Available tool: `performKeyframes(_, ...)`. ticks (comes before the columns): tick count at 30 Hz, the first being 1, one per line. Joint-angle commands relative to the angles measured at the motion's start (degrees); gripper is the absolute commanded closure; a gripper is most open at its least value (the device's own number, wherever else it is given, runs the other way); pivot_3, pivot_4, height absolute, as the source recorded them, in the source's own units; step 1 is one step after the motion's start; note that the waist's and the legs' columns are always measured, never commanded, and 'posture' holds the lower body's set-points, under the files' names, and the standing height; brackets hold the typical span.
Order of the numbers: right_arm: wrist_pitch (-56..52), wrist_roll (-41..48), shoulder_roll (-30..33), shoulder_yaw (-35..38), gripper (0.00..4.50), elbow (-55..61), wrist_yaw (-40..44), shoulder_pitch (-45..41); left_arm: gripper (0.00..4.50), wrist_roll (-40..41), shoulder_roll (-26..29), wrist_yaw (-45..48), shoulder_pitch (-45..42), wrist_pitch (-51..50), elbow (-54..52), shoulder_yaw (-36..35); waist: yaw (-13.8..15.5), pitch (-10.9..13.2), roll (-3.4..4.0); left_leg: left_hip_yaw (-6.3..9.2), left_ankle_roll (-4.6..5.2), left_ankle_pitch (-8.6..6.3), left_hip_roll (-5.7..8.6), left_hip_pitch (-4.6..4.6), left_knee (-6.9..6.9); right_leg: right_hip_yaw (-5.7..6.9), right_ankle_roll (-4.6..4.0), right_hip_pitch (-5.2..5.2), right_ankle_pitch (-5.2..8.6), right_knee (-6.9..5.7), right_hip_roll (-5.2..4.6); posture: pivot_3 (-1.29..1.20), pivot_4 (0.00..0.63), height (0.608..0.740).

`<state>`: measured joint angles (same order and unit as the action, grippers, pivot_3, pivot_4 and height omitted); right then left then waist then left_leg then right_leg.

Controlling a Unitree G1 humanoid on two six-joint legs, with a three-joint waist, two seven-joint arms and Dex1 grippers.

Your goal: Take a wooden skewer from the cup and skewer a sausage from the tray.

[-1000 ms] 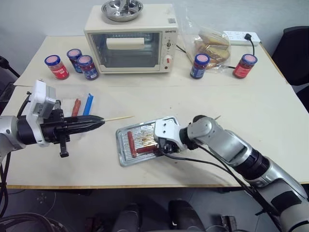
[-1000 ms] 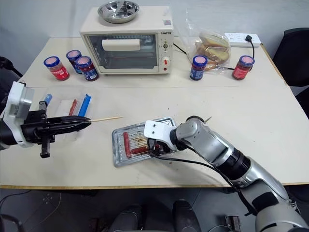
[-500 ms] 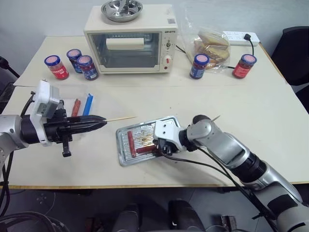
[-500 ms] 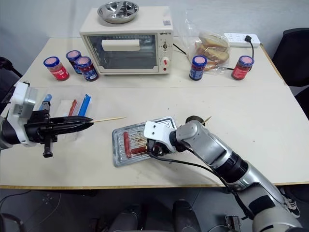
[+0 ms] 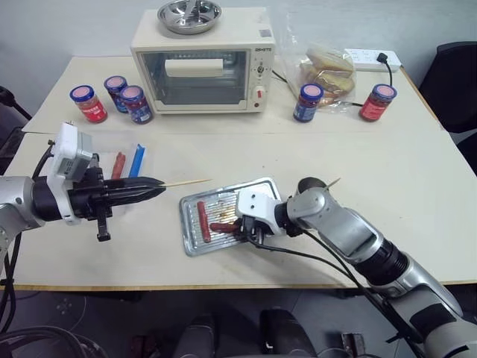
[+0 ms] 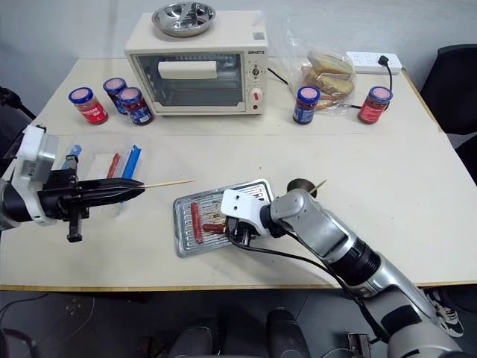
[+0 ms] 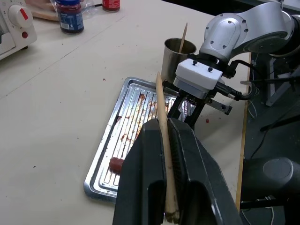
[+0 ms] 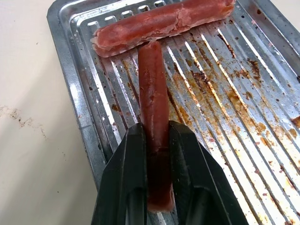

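The thin pale wooden skewer (image 5: 186, 181) sticks out rightward from my left end effector (image 5: 153, 186), clenched on it left of the stained silvery ridged tray (image 6: 184, 240). My right end effector (image 8: 154, 140) grips the slim dark reddish-brown sausage (image 8: 153, 108) over the tray, beside a brighter orange-red sausage (image 8: 159, 26).

Cup (image 6: 301, 186) stands just right of tray (image 6: 181, 224).
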<state>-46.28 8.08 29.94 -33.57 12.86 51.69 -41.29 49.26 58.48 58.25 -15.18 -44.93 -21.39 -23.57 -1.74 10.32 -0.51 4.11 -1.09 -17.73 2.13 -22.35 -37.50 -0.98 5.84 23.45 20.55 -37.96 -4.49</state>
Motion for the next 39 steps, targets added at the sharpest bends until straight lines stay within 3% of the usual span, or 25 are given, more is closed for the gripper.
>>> performKeyframes(1,-1.10,-0.39,1.34,0.83,4.15,2.06,0.70,0.47,4.50,-0.30,-0.42,0.62,-1.14,1.65,0.45,0.75,0.01,0.00,0.00,0.00,0.00,0.00,0.00,0.00,0.00,0.00,0.00,0.00,0.00,0.00,0.00,0.00,0.150,0.740)
performKeyframes(8,-9.62,5.55,5.98,7.21,4.15,9.80,5.00,-3.68,4.50,-2.69,-0.48,4.31,-5.96,4.48,5.13,6.77,0.12,0.00,0.00,0.01,0.01,0.00,0.02,-0.05,-0.06,0.01,0.00,0.02,0.00,-0.01,0.00,0.00,0.150,0.740)
performKeyframes(14,-25.72,17.98,8.18,16.72,4.15,15.99,8.66,-11.00,4.50,-5.29,-2.41,8.01,-13.57,6.68,11.89,12.67,-0.03,0.00,0.00,0.01,0.00,0.00,-0.02,-0.05,-0.04,0.03,0.00,0.04,0.00,-0.03,0.04,0.00,0.150,0.740)
performKeyframes(17,-31.08,23.65,12.82,21.44,4.15,18.43,11.39,-13.66,4.50,-6.95,-4.38,10.18,-17.47,8.06,14.34,16.21,0.13,-0.01,-0.02,0.02,0.01,-0.01,0.01,-0.06,-0.06,0.04,0.00,0.03,0.00,-0.03,0.01,0.00,0.150,0.740)
performKeyframes(21,-29.48,27.89,22.96,25.47,4.15,19.62,15.95,-12.04,4.50,-8.51,-5.37,14.02,-19.93,9.35,15.14,19.28,0.46,-0.01,-0.02,0.11,0.16,-0.09,0.09,-0.33,-0.35,0.16,0.00,0.06,0.00,0.02,-0.06,0.00,0.150,0.740)
performKeyframes(24,-28.38,29.42,26.46,26.40,4.15,19.68,16.35,-10.76,4.50,-8.38,-5.56,15.76,-20.15,9.03,14.55,19.81,0.04,-0.01,-0.02,0.07,0.26,-0.17,0.13,-0.40,-0.45,0.13,0.02,0.07,-0.01,0.01,-0.09,0.00,0.150,0.740)
performKeyframes(39,-26.94,32.96,29.35,28.82,4.15,19.21,12.37,-7.47,4.50,-7.82,-8.22,16.51,-20.07,6.80,10.79,20.75,0.17,0.00,-0.02,0.03,0.25,-0.16,0.07,-0.40,-0.55,0.02,0.02,0.16,-0.01,-0.15,-0.03,0.00,0.150,0.740)
